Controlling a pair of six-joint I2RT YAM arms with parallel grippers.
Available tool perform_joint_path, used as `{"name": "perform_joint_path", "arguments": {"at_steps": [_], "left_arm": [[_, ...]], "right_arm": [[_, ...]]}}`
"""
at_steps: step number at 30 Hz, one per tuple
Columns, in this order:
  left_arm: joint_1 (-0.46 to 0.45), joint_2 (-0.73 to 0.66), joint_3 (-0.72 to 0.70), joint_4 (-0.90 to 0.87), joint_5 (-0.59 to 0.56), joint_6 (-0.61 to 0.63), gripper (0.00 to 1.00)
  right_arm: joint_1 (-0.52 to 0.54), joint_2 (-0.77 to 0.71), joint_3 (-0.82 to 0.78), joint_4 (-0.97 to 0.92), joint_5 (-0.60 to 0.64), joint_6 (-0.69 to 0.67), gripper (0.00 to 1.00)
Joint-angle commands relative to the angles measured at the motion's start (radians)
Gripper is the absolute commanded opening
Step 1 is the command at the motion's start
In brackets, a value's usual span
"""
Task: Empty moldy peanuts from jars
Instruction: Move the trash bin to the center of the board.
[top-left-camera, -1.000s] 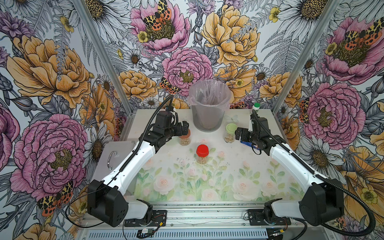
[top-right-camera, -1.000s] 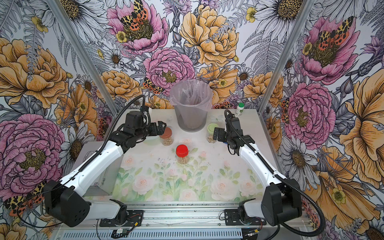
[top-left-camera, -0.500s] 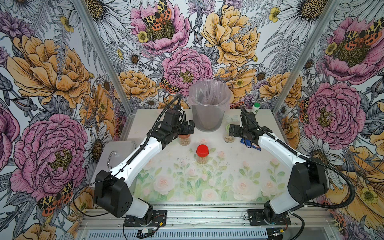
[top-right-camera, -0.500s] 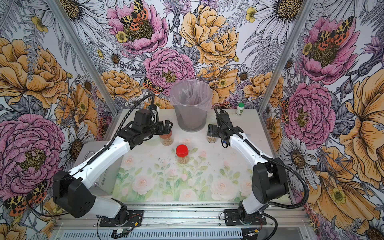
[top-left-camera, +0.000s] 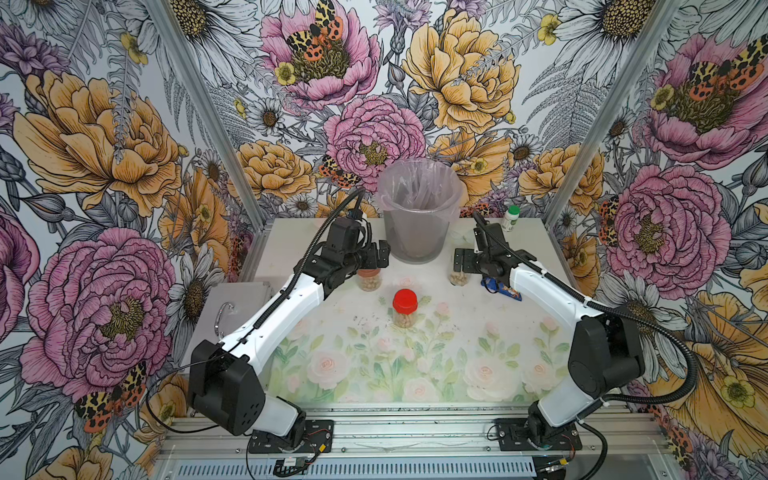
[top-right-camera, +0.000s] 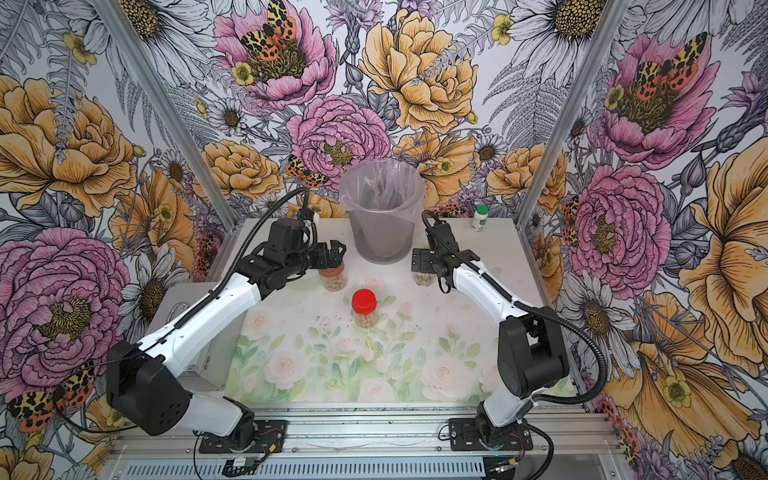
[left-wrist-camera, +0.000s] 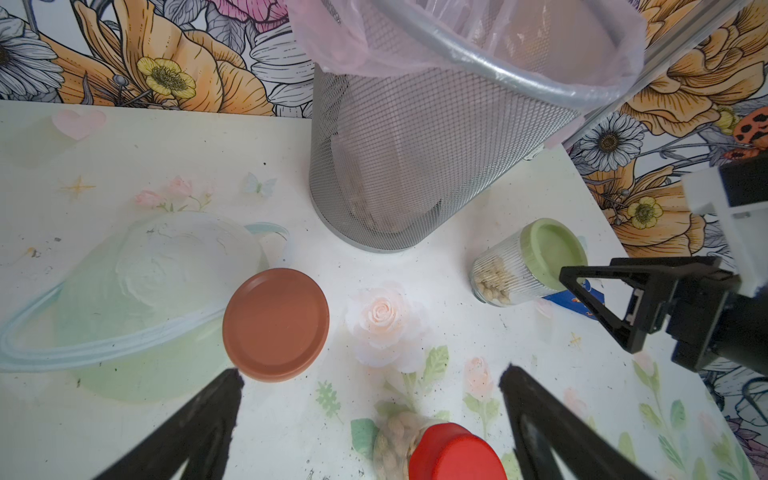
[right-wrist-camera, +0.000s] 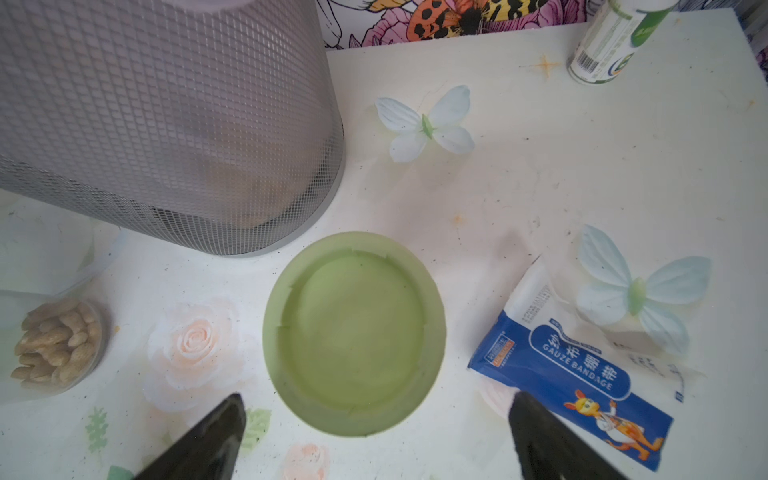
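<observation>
Both arms had reached forward: open left pincer (left-wrist-camera: 372, 372) nearly over the brown-lidded jar (left-wrist-camera: 276, 324), open right pincer (right-wrist-camera: 378, 398) over the green-lidded jar (right-wrist-camera: 353, 332), neither gripped, lids still on

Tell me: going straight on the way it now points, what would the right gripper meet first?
Probably the green jar lid: in the right wrist view it lies centred ahead of the open right gripper, with nothing between. How far off it is remains unclear.

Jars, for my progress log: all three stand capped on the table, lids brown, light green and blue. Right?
The third is a red lid, not blue, seen in both top views. The brown lid and light green lid are right; all three capped.
</observation>
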Motion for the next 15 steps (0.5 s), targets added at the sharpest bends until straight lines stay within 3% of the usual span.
{"name": "perform_joint_path", "arguments": {"at_steps": [1,7,15], "left_arm": [[0.028,-0.007,0.063,0.022,0.021,-0.003,0.99],[0.142,0.103,0.292,-0.07,0.169,-0.091,0.99],[0.156,0.422,0.723,-0.281,0.257,-0.095,0.99]], "right_arm": [[0.007,0.019,0.053,0.0,0.022,-0.02,1.0],[0.008,0.045,0.097,0.001,0.044,-0.028,0.99],[0.002,0.076,0.222,0.007,0.063,-0.046,0.99]]}}
